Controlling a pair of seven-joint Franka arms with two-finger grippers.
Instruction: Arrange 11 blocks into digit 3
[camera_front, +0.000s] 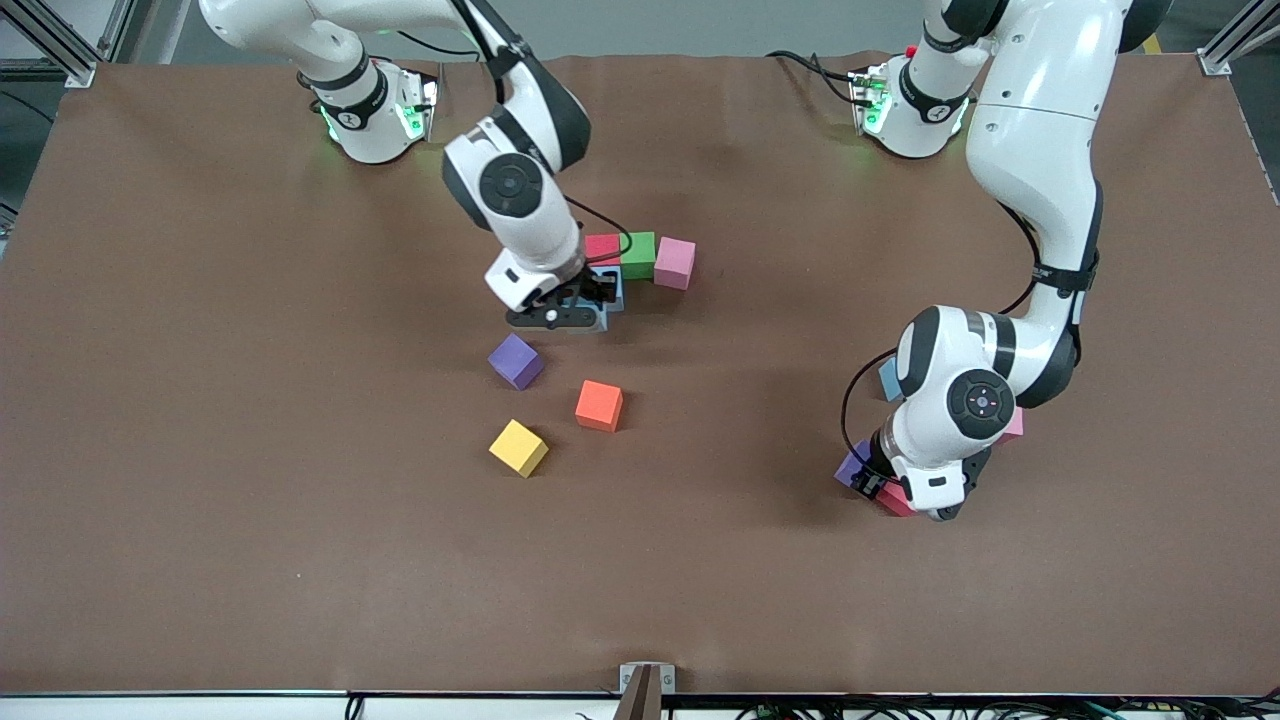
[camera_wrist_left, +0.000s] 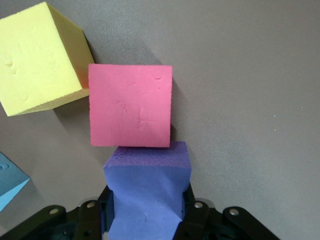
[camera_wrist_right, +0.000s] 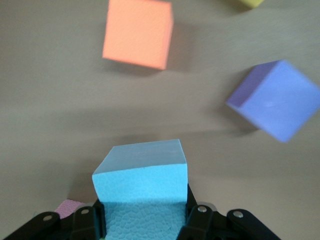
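Note:
A row of red (camera_front: 603, 246), green (camera_front: 637, 254) and pink (camera_front: 675, 262) blocks lies mid-table. My right gripper (camera_front: 590, 300) is just in front of the row's red end, shut on a light blue block (camera_front: 614, 298) (camera_wrist_right: 142, 190). Purple (camera_front: 516, 360) (camera_wrist_right: 275, 100), orange (camera_front: 599, 405) (camera_wrist_right: 138, 32) and yellow (camera_front: 519, 447) blocks lie loose, nearer the camera. Toward the left arm's end, my left gripper (camera_front: 872, 482) is shut on a purple block (camera_front: 850, 466) (camera_wrist_left: 147, 190), which touches a red block (camera_front: 897, 500) (camera_wrist_left: 131, 105).
Around the left gripper lie a yellow block (camera_wrist_left: 40, 57), a light blue block (camera_front: 888, 378) (camera_wrist_left: 10, 180) and a pink block (camera_front: 1012, 425), partly hidden by the arm. The brown table (camera_front: 250, 500) is bare toward the right arm's end and along the near edge.

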